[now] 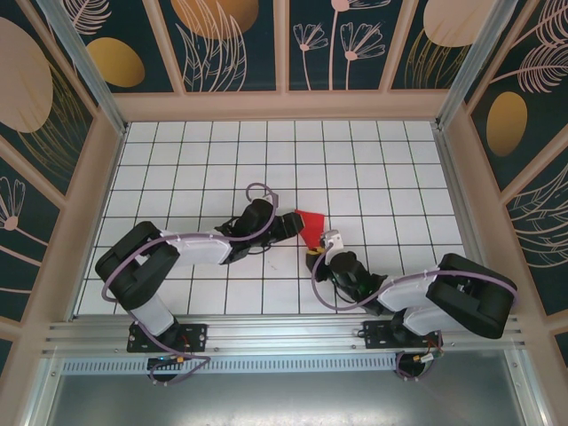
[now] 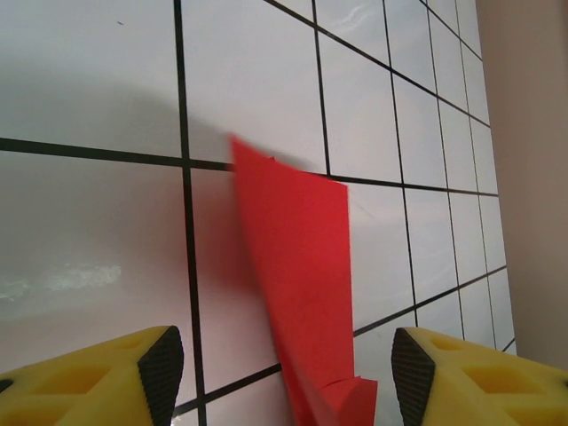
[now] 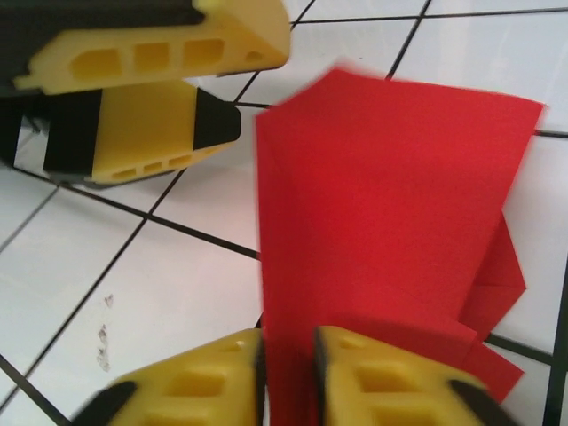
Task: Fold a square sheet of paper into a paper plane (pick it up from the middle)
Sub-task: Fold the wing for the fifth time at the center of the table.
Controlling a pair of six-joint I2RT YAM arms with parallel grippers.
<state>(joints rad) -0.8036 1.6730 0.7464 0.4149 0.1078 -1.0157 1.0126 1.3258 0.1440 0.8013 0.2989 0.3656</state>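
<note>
The square sheet of paper (image 1: 311, 218) is folded into a narrow bright red piece and stands up off the white tiled floor between both grippers. In the left wrist view the paper (image 2: 297, 248) rises between the wide-apart yellow fingers of my left gripper (image 2: 288, 373), which is open and touches nothing. In the right wrist view the paper (image 3: 390, 195) runs down into the narrow gap of my right gripper (image 3: 286, 373), whose jaws stand slightly parted around its lower edge. My left gripper (image 3: 257, 84) shows open at the upper left there, just beside the paper.
The tiled floor (image 1: 177, 169) is ringed by low wooden walls with patterned panels (image 1: 284, 102). Both arms reach in from the near rail (image 1: 284, 333) and meet around the paper near the middle. Small scuff marks (image 3: 104, 333) dot a tile.
</note>
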